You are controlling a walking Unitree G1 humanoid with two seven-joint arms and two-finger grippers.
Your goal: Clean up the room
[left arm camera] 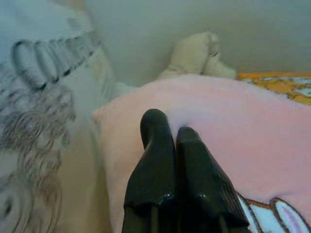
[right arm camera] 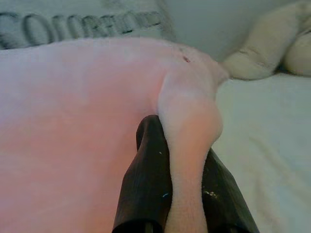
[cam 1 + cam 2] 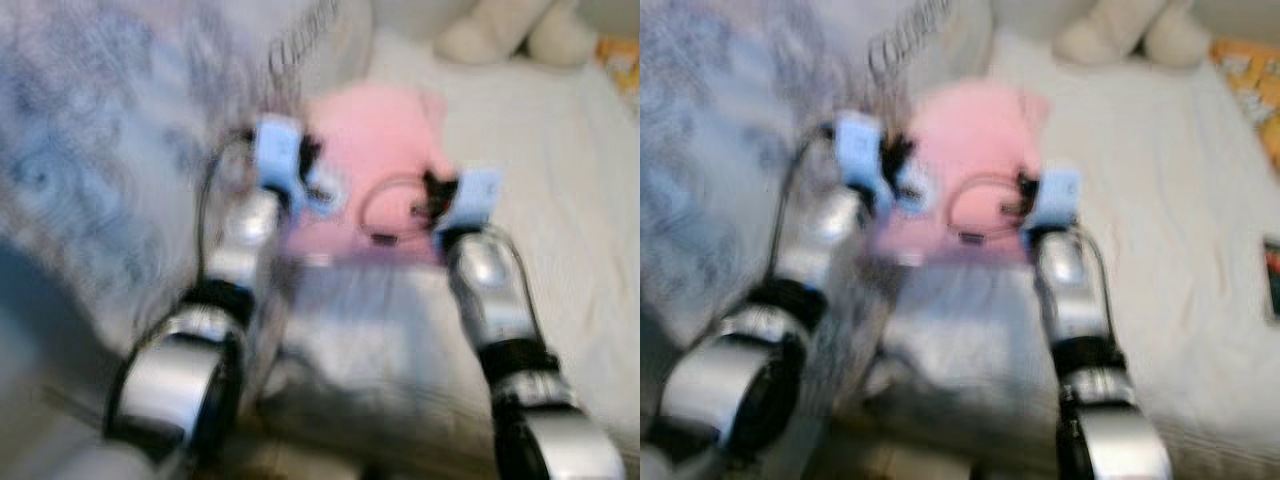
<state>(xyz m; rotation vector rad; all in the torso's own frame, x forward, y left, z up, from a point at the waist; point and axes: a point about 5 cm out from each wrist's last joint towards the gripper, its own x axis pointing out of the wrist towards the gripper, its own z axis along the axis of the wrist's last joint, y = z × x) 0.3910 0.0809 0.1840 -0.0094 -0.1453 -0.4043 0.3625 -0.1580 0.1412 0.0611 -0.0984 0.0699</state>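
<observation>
Right pincer (image 2: pixel 187 170) is clamped on a fold of the pink blanket (image 2: pixel 73 126); left pincer (image 1: pixel 177 160) rests closed against its edge, apparently gripping nothing. Step in hand appears to be straightening the blanket on the bed (image 3: pixel 560 180); next, the left must secure cloth.

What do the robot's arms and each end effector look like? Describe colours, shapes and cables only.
Both arms are silver cylinders with black joint bands. Each wrist carries a light blue block, with thin black cables looping beside it. The left end effector and right end effector each have two long, tapered black fingers.
</observation>
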